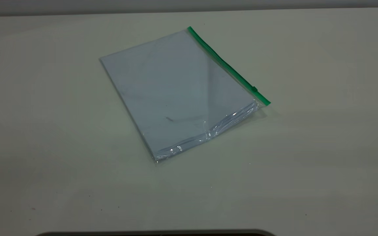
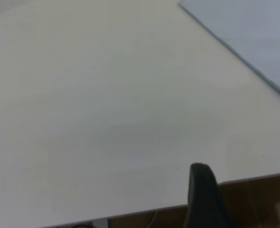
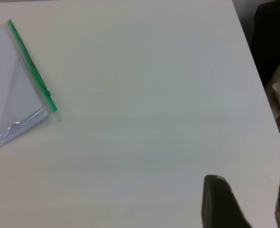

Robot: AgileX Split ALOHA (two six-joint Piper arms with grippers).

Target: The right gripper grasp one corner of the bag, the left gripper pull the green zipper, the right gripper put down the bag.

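The bag (image 1: 179, 91) lies flat on the white table, a clear pouch with pale sheets inside. Its green zipper (image 1: 225, 64) runs along the right long edge, and the slider tab (image 1: 255, 88) sits near the near end. The corner of the bag (image 1: 262, 104) lies where the strip ends. Neither gripper shows in the exterior view. In the right wrist view my right gripper (image 3: 251, 199) is open and empty, far from the bag (image 3: 11, 80) and its zipper (image 3: 30, 66). My left gripper (image 2: 202, 194) shows only in part, at the table's edge, far from the bag (image 2: 254, 33).
The white table (image 1: 307, 147) spreads wide around the bag. Its edge (image 2: 254, 178) runs beside the left gripper in the left wrist view. In the right wrist view the table's side edge (image 3: 254, 61) borders a dark shape (image 3: 273, 38).
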